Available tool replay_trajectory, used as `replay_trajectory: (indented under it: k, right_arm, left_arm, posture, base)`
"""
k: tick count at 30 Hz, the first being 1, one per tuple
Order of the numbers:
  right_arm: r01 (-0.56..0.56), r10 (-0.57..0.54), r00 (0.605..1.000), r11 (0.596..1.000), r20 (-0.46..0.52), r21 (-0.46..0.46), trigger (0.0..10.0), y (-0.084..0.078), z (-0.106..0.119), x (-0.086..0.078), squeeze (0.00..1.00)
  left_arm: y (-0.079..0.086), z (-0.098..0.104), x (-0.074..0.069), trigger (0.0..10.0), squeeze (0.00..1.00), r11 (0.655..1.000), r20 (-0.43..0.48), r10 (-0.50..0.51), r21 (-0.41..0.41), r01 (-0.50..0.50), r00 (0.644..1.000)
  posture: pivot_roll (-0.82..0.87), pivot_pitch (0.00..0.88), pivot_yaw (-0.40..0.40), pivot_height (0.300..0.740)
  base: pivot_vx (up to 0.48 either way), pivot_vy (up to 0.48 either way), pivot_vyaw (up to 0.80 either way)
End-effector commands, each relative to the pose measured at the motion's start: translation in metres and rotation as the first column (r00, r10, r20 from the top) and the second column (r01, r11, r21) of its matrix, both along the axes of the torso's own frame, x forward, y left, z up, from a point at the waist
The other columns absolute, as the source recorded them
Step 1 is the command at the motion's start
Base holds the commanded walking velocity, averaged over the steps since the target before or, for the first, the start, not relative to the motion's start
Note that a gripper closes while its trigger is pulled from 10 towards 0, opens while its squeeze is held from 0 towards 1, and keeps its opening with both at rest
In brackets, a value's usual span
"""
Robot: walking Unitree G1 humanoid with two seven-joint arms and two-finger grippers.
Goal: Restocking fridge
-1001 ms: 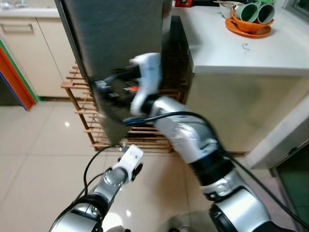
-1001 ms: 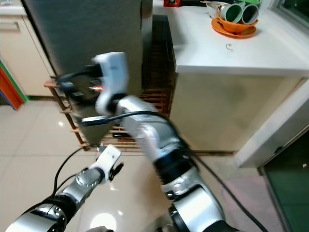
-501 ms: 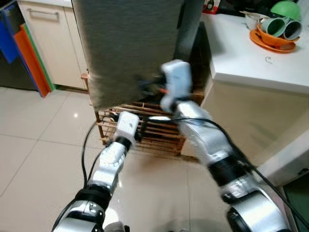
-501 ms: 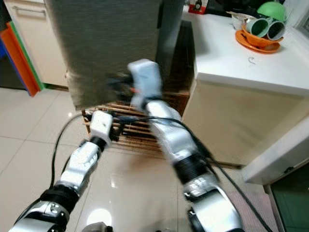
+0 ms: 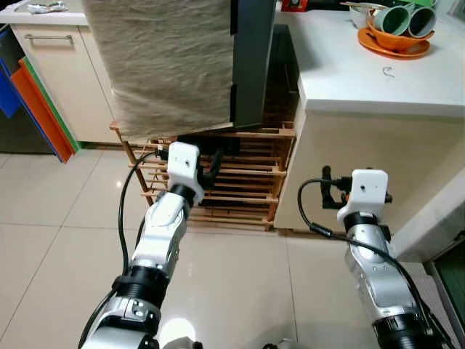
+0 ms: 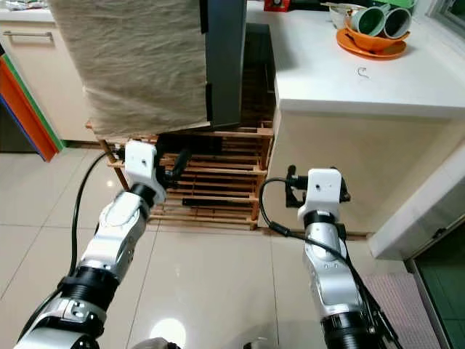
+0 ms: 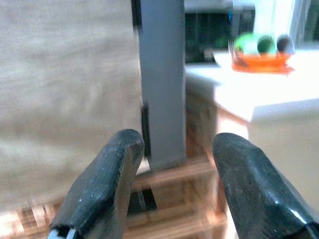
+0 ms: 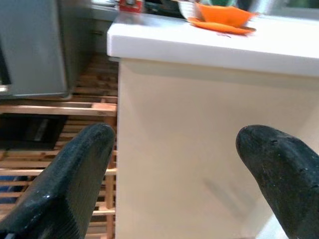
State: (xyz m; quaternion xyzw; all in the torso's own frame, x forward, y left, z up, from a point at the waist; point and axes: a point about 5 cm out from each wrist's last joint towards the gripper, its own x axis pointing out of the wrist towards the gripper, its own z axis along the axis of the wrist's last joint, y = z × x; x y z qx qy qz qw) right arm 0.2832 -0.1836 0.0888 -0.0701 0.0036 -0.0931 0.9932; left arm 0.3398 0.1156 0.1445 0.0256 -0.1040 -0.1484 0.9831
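At far left, orange and blue panels (image 5: 40, 109) lean against a cream cabinet (image 5: 58, 73) with a metal handle. Next to it stands the fridge (image 5: 251, 65), a tall dark grey body whose front is draped with a beige cloth (image 5: 171, 65); its door looks shut, though the cloth hides most of the front. Beneath and behind the fridge sits a slatted wooden rack (image 5: 240, 185) on the glossy tiled floor (image 5: 58, 233).

Just in front of the rack, below the hem of the cloth, the left gripper (image 5: 211, 166) is raised on its silver arm. Its jaws stand parted with nothing between them; in the left wrist view the two black fingers (image 7: 107, 184) frame the grey edge of the fridge and touch neither it nor the cloth.

Further right, the right gripper (image 5: 328, 190) is held up before the cream side of the white desk (image 5: 363, 80), well apart from the fridge. Its jaws are spread wide and empty; the right wrist view shows its fingers (image 8: 70, 189) apart, with the desk's side panel between them.

On the desk's far right corner sits an orange plate (image 5: 392, 43) carrying an orange bowl and two green cups (image 5: 403, 18) tipped on their sides, with a small metal hook (image 5: 389, 71) lying near it.
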Motion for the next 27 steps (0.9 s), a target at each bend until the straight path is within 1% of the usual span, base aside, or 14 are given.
replay_trajectory:
  k: [1,3,6,7,9,10,14,23,25,27]
  right_arm:
    - [0.012,-0.012,1.000,1.000,0.018,0.006,10.0,0.003,0.003,0.000,0.00]
    - [0.014,-0.015,1.000,1.000,0.014,0.016,10.0,0.005,0.002,-0.001,0.00]
    - [-0.005,0.005,1.000,1.000,0.023,0.023,10.0,0.008,0.001,-0.001,0.00]
    - [-0.032,0.031,0.999,0.999,0.034,0.021,10.0,0.011,0.001,-0.002,0.00]
    - [-0.040,0.039,0.998,0.999,0.039,0.008,10.0,0.012,0.002,-0.003,0.00]
    - [-0.036,0.036,0.999,0.999,0.036,0.012,10.0,0.013,0.001,-0.003,0.00]
    - [-0.020,0.020,0.999,0.999,0.028,0.026,10.0,0.011,-0.002,-0.003,0.00]
    - [-0.025,0.025,0.999,0.999,0.031,0.029,10.0,0.015,-0.003,0.000,0.00]
    - [-0.029,0.028,0.999,0.999,0.028,0.030,10.0,0.014,-0.004,0.001,0.00]
    - [-0.031,0.030,0.999,0.999,0.026,0.030,10.0,0.014,-0.004,0.001,0.00]
  left_arm:
    - [0.002,0.013,0.003,10.0,0.00,1.000,0.038,0.024,-0.014,-0.023,0.999]
    - [0.002,0.014,0.005,10.0,0.00,0.999,0.024,0.028,-0.031,-0.027,0.999]
    - [0.000,0.010,0.006,10.0,0.00,1.000,-0.003,0.024,-0.017,-0.025,1.000]
    - [0.000,0.007,0.007,10.0,0.00,1.000,-0.026,0.026,-0.013,-0.026,0.999]
    - [0.001,0.005,0.008,10.0,0.00,0.999,-0.038,0.028,-0.016,-0.028,0.999]
    - [0.001,0.000,0.008,10.0,0.00,1.000,-0.067,0.030,0.003,-0.030,0.997]
    - [0.002,-0.005,0.009,10.0,0.00,0.999,-0.097,0.028,0.028,-0.026,0.995]
    - [0.008,-0.005,0.013,10.0,0.00,0.999,-0.120,0.037,0.011,-0.036,0.992]
    - [0.008,-0.003,0.012,10.0,0.00,0.999,-0.113,0.033,-0.017,-0.035,0.993]
    - [0.007,-0.003,0.012,10.0,0.00,0.999,-0.112,0.030,-0.011,-0.031,0.993]
  posture:
    - [-0.12,0.000,0.032,0.725]
    - [-0.13,0.000,0.035,0.725]
    - [-0.13,0.000,0.037,0.725]
    - [-0.13,0.000,0.039,0.725]
    - [-0.13,0.000,0.042,0.725]
    - [-0.14,0.000,0.046,0.725]
    - [-0.13,0.000,0.053,0.725]
    - [-0.13,0.000,0.063,0.725]
    - [-0.13,0.000,0.060,0.725]
    - [-0.13,0.000,0.059,0.725]
  base:
    - [0.401,0.262,0.00]
    - [0.407,0.251,0.00]
    - [0.414,0.242,0.00]
    - [0.416,0.000,0.00]
    - [0.416,0.120,0.00]
    - [0.412,0.240,0.00]
    - [0.422,0.060,0.00]
    - [0.432,0.000,0.00]
    - [0.165,0.411,0.00]
    - [0.000,0.476,0.00]
